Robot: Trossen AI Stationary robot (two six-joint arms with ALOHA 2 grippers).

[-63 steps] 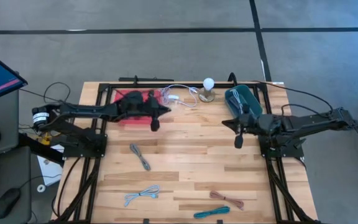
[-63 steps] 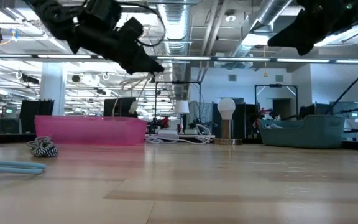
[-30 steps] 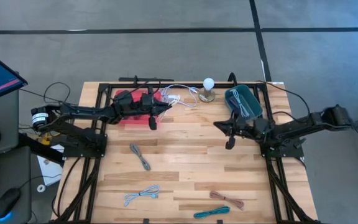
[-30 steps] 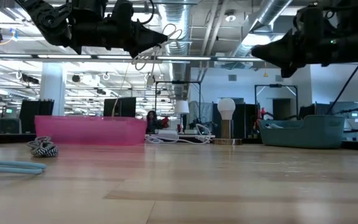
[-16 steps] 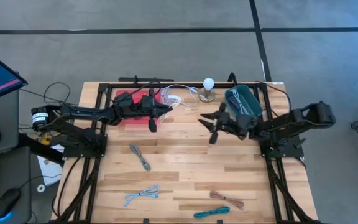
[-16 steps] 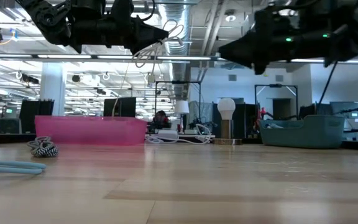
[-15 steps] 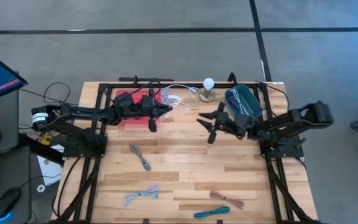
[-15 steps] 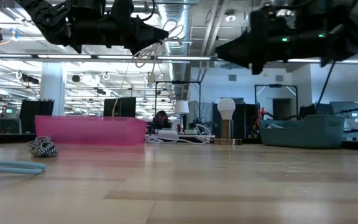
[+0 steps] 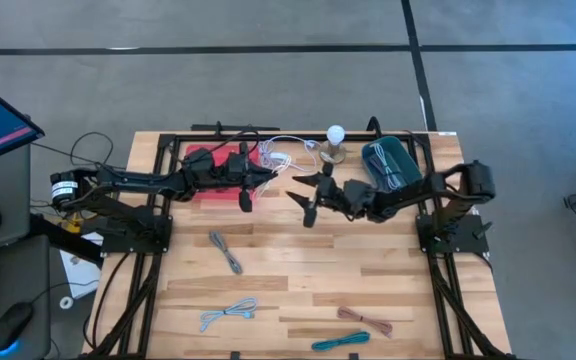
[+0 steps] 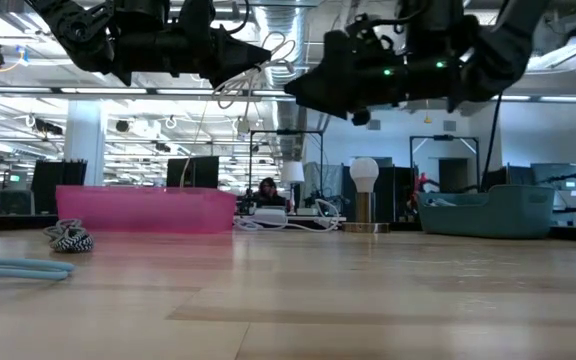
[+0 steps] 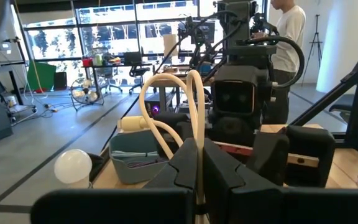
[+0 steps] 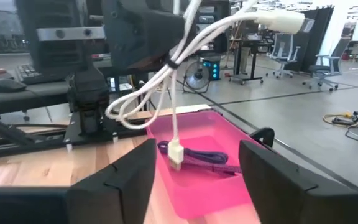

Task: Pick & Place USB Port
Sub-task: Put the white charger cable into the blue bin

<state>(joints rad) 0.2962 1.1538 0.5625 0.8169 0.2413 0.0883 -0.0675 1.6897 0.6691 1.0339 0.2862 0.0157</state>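
Left claw (image 9: 268, 176) pinched shut on white cable (image 9: 290, 153), held up near top middle, above pink bin (image 9: 206, 160). Right claw (image 9: 302, 193) wide open, empty, just right of it, over surface (image 9: 298, 260).

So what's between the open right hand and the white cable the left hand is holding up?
Nothing: in the right wrist view the right hand faces the white cable across open air, with the pink bin below. The high view shows the same bare gap.
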